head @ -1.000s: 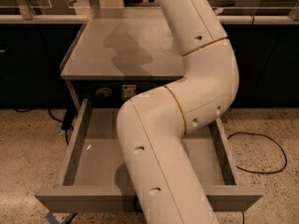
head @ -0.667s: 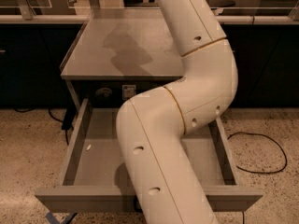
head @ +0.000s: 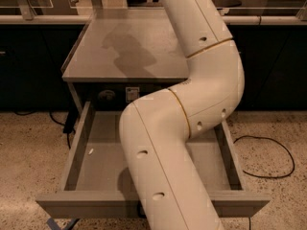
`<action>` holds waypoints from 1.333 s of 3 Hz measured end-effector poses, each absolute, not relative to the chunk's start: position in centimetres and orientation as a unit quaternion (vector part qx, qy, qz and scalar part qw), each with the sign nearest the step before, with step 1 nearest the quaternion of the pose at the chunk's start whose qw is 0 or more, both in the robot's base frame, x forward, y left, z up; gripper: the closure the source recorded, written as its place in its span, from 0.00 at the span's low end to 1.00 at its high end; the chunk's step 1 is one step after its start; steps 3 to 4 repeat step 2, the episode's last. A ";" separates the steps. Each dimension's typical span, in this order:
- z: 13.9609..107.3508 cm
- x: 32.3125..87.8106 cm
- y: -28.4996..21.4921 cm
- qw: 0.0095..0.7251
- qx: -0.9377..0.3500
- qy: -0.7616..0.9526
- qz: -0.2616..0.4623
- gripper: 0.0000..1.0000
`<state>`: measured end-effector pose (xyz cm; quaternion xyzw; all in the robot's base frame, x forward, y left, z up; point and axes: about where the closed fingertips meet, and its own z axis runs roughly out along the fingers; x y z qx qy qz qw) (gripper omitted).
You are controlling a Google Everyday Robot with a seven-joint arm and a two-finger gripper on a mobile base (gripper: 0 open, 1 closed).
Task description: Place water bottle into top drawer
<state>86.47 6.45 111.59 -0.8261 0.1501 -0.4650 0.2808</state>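
Observation:
The top drawer (head: 81,206) is pulled wide open below the grey tabletop (head: 120,51). Its visible floor holds only a small pale speck (head: 90,151). My white arm (head: 192,109) rises from the bottom of the camera view, bends over the drawer's right half and runs out of the top edge. My gripper is out of view past that top edge. The water bottle does not show anywhere; the arm hides much of the drawer's inside and the right part of the tabletop.
Dark cabinets and a counter rail (head: 38,19) run along the back. A black cable (head: 268,162) loops on the speckled floor at the right, and another cable (head: 67,123) hangs by the table's left leg.

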 end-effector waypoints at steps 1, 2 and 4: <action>111.6 86.5 6.5 0.281 -0.826 0.150 -0.465 0.00; 111.6 86.5 6.5 0.281 -0.826 0.150 -0.465 0.00; 111.6 86.5 6.5 0.281 -0.826 0.150 -0.465 0.00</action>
